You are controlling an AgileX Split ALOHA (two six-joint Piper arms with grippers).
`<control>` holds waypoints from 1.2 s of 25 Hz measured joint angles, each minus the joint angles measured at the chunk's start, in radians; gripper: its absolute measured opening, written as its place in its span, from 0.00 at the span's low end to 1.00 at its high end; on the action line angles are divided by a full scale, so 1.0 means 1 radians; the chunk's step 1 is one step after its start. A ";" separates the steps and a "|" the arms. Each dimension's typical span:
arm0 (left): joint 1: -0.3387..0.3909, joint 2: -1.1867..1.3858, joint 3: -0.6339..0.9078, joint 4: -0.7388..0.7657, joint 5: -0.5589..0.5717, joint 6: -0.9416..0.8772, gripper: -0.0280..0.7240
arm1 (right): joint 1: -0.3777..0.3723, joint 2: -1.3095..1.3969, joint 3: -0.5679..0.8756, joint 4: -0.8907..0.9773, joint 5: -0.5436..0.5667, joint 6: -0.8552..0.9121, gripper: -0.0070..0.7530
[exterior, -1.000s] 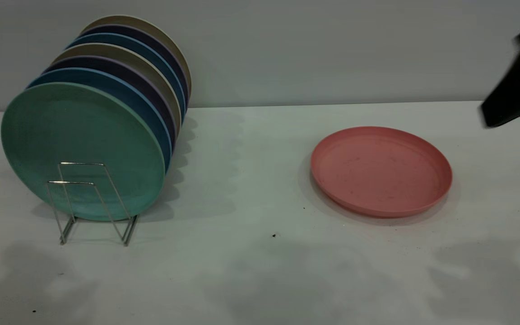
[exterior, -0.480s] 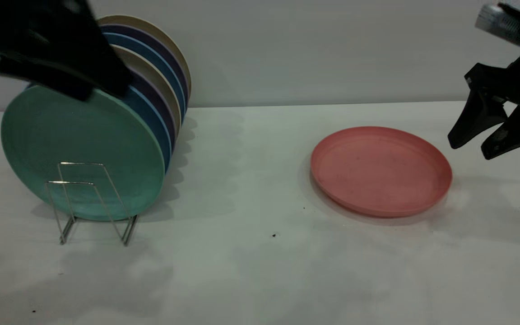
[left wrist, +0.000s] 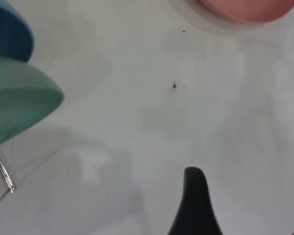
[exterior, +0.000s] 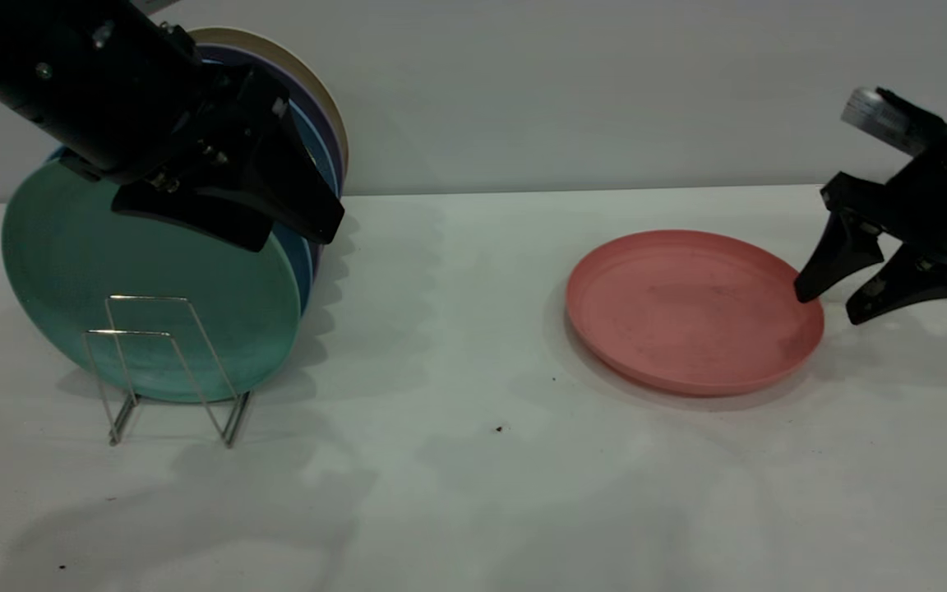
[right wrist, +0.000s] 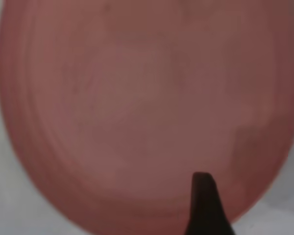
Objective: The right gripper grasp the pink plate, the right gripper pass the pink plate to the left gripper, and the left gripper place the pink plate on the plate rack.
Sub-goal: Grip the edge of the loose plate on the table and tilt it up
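Observation:
The pink plate (exterior: 687, 312) lies flat on the white table (exterior: 457, 493), right of centre. My right gripper (exterior: 827, 306) is open at the plate's right rim, with one fingertip over the rim and the other outside it. In the right wrist view one finger (right wrist: 203, 200) hangs over the pink plate (right wrist: 137, 107). My left gripper (exterior: 293, 234) hovers open and empty at upper left, in front of the racked plates. The plate rack (exterior: 161, 362) of silver wire stands at the left. The left wrist view shows one finger (left wrist: 193, 200) above bare table and the pink plate (left wrist: 250, 10) far off.
Several plates stand upright in the rack, a teal-green plate (exterior: 145, 271) at the front, then blue, purple and beige ones behind it. Two empty wire loops stand in front of the teal-green plate. A grey wall (exterior: 572, 90) closes the back of the table.
The left arm has swung in from the upper left, across the racked plates. The right gripper has come down and leftward to the pink plate's right rim.

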 joint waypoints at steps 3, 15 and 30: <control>0.000 0.000 0.000 0.000 -0.001 0.000 0.82 | -0.010 0.030 -0.021 0.001 0.000 -0.003 0.68; 0.000 0.000 0.000 -0.001 0.012 -0.002 0.82 | -0.011 0.139 -0.114 0.041 0.026 -0.039 0.64; 0.000 0.000 0.000 -0.009 0.013 -0.008 0.82 | -0.011 0.165 -0.131 0.243 0.256 -0.289 0.03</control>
